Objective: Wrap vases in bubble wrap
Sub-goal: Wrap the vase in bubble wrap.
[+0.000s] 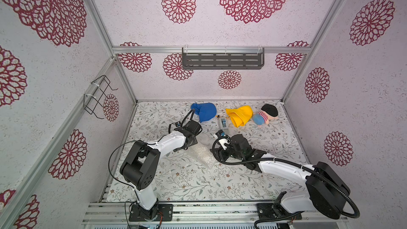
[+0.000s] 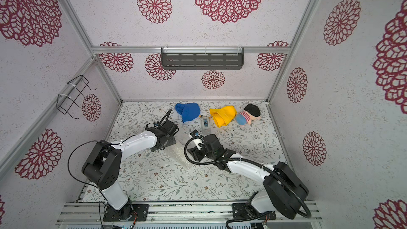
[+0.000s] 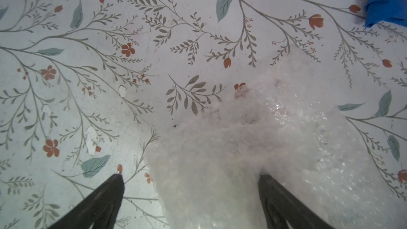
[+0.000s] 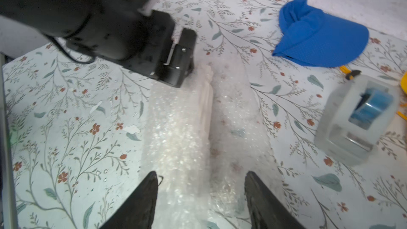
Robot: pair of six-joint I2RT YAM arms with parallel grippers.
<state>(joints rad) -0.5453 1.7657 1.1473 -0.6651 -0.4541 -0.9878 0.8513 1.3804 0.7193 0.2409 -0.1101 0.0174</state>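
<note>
The bubble wrap (image 1: 200, 153) (image 2: 178, 154) lies crinkled in a long bundle mid-table between my two arms. In the right wrist view a strip of the white ribbed vase (image 4: 207, 98) shows along a fold of the bubble wrap (image 4: 176, 133); the rest of the vase is covered. My left gripper (image 3: 191, 180) (image 1: 192, 143) is open and points down over the far end of the bundle. The wrap (image 3: 253, 150) fills the gap beside one of its fingers. My right gripper (image 4: 201, 175) (image 1: 217, 153) is open over the near end, its jaws apart above the wrap.
A blue cloth (image 1: 204, 112), a tape dispenser (image 1: 223, 124) (image 4: 356, 120), a yellow cloth (image 1: 240, 115) and a plush doll (image 1: 266, 114) lie along the back of the table. A grey shelf (image 1: 222, 61) hangs on the back wall and a wire rack (image 1: 99, 98) on the left wall.
</note>
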